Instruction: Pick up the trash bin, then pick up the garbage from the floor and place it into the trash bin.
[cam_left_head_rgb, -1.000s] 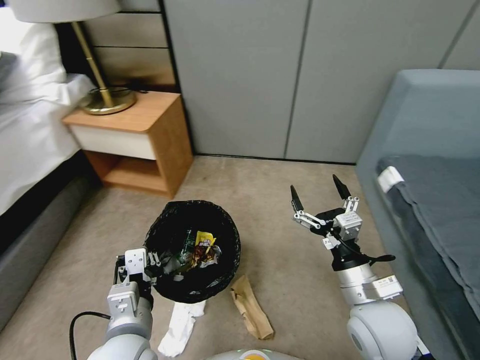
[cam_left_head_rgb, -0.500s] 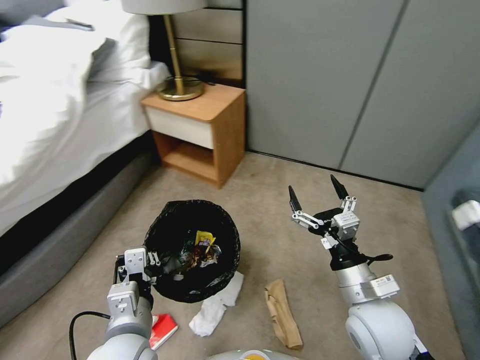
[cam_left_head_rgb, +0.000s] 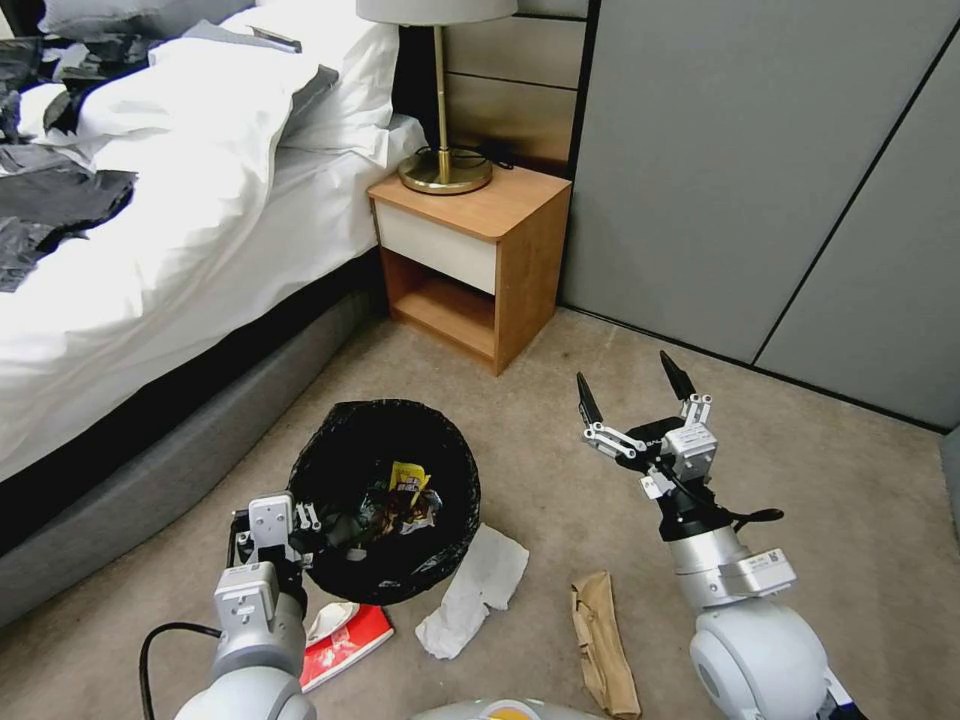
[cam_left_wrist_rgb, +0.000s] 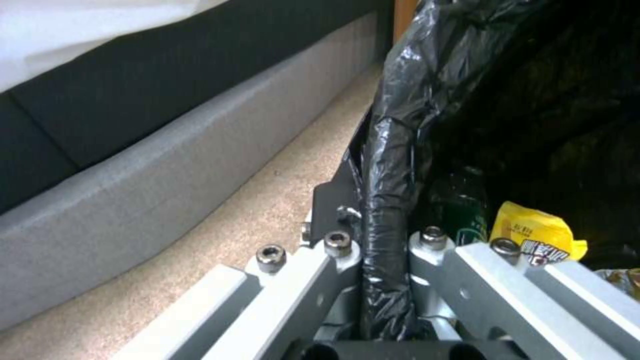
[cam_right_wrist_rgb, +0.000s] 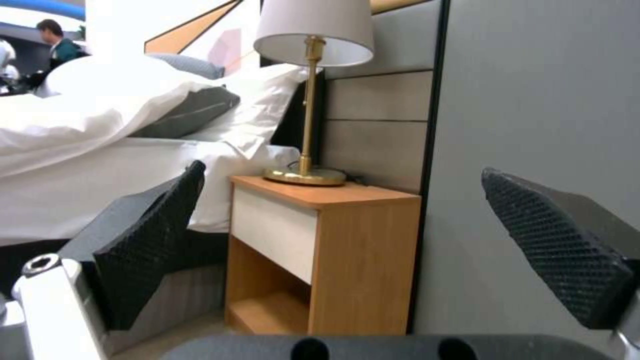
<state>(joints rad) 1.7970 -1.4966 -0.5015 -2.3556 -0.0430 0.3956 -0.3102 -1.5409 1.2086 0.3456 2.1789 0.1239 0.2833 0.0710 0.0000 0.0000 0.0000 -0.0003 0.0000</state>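
On the beige carpet beside the bed, the small round trash bin, lined with a crinkly black bag folded over its rim, was held by the left gripper, whose metal fingers were clamped on either side of the bag-covered rim, as the left wrist view showed. Inside the bin lay a yellow snack wrapper and a green-labelled clear plastic bottle among other crumpled litter.

Three pieces of garbage lay on the floor near the bin: a red-and-white packet just beside the left arm, a crumpled white tissue close to the bin's near-right side, and a brown paper bag farther right, near the right arm.

The right gripper was raised above the carpet to the right of the bin, its black textured fingers spread wide with nothing between them. It faced the wooden bedside table with a white drawer, on which stood a brass lamp with a pale shade. White bedding covered the bed on the left.
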